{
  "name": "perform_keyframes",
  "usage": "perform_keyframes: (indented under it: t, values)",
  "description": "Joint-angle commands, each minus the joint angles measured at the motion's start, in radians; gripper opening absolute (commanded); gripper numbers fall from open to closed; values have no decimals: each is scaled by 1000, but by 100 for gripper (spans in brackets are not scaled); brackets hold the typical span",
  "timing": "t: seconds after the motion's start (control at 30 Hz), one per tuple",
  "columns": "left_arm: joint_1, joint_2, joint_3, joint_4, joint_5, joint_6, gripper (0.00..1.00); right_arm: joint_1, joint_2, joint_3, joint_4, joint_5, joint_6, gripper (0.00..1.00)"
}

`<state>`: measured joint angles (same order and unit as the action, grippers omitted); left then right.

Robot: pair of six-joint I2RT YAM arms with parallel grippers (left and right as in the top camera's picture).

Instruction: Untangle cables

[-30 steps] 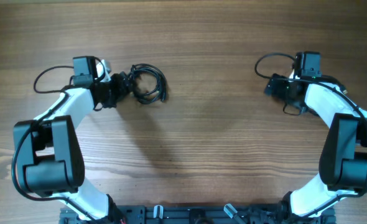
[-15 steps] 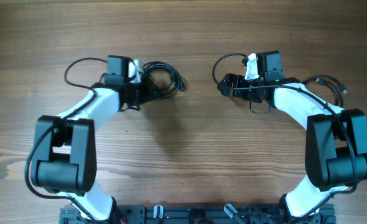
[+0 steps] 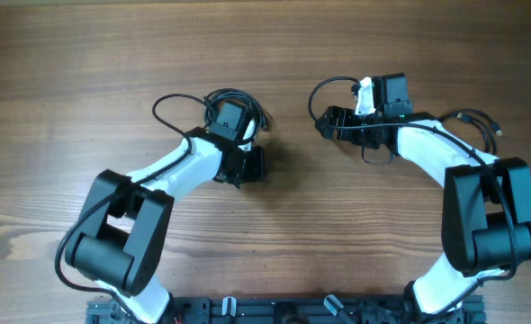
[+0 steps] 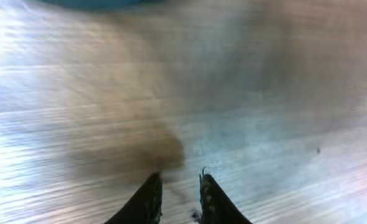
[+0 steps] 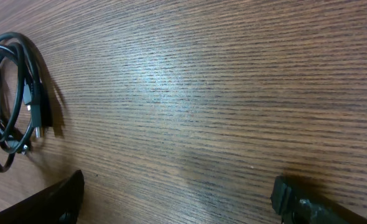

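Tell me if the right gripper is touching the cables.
Apart: the overhead view shows bare table between the right gripper and the cables.

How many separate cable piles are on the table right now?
2. A coiled bundle mid-table, partly under the left arm; a loose cable behind the right arm. More may be hidden.
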<state>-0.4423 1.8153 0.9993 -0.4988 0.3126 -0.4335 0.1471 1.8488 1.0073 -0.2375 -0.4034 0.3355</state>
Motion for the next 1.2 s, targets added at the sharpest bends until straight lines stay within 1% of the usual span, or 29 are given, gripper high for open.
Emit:
perform_keyframes:
  t: [0.0,0.07,0.13,0.17,0.23,0.27,0.5,0.53,0.6,0.77,0.8,0.87,0.93,1.0,1.07,1.17]
  values:
    - [3,-58,151,-48,-287,-23,21,-4,32,-14,-5,3,6,100]
    - [4,-58,193,-29,-388,-16,17,-4,32,-14,-5,3,5,100]
    - [4,-58,203,40,-494,-16,6,-4,32,-14,-6,3,5,100]
    - [4,-57,203,71,-536,-16,4,-4,32,-14,-6,3,5,100]
    - [4,-47,203,113,-602,-16,4,-4,32,-14,-7,4,4,100]
    - [4,-40,203,127,-612,-16,4,-4,32,-14,-8,7,5,100]
    - [2,97,198,139,-609,-17,4,-4,32,-14,-6,7,5,100]
    - [2,122,198,139,-593,-21,4,-4,32,-14,-6,7,5,100]
    - [2,156,198,137,-500,-20,4,-4,32,-14,-6,7,5,100]
    - [-2,169,198,125,-140,-29,4,-4,32,-14,-6,7,7,100]
    - [-3,168,200,126,-50,-56,4,-4,32,-14,-6,7,7,100]
    - [-3,165,208,121,85,-114,4,-4,32,-14,-6,7,7,100]
    - [0,153,224,113,183,-184,4,-4,32,-14,-6,7,7,100]
    - [2,134,246,112,220,-212,5,-4,32,-14,-6,7,7,100]
    - [2,103,277,97,209,-214,6,-4,32,-14,-6,7,6,100]
    - [2,47,332,26,116,-199,7,-4,32,-14,-7,7,5,100]
